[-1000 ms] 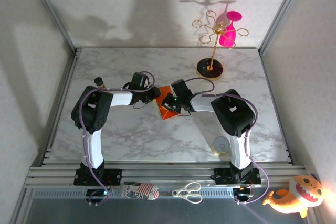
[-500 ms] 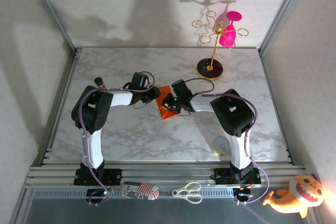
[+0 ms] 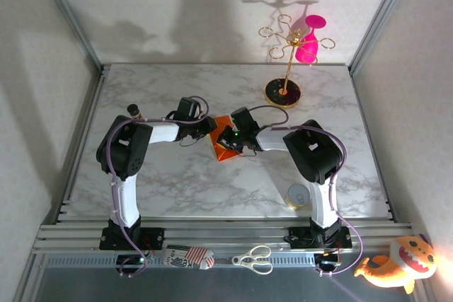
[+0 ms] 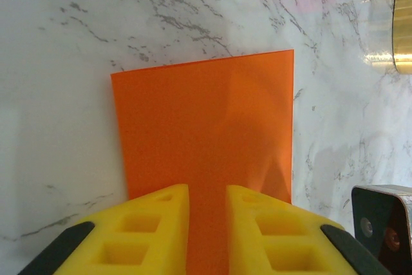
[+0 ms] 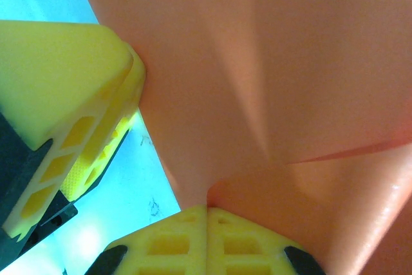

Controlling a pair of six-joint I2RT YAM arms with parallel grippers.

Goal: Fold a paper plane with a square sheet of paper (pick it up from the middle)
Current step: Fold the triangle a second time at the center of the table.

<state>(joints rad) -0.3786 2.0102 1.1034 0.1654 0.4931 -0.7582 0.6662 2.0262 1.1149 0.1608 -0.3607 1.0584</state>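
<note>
The square sheet of paper (image 3: 225,148), bright orange and partly folded, is at the middle of the marble table between both grippers. In the left wrist view the paper (image 4: 203,127) lies flat, and my left gripper (image 4: 207,191) stands over its near edge, its yellow fingers a narrow gap apart with orange showing between them. From above, the left gripper (image 3: 211,126) is at the sheet's left corner. My right gripper (image 3: 228,139) is on its right side. Close up, the right gripper (image 5: 207,209) is shut on a raised fold of the paper (image 5: 270,62). A left finger (image 5: 64,75) touches the sheet's edge.
A gold stand on a black round base (image 3: 283,92) holds a pink glass (image 3: 308,40) at the back right. A tape roll (image 3: 300,196) sits near the right arm's base. Scissors (image 3: 253,259) and an orange plush toy (image 3: 396,263) lie off the table's front.
</note>
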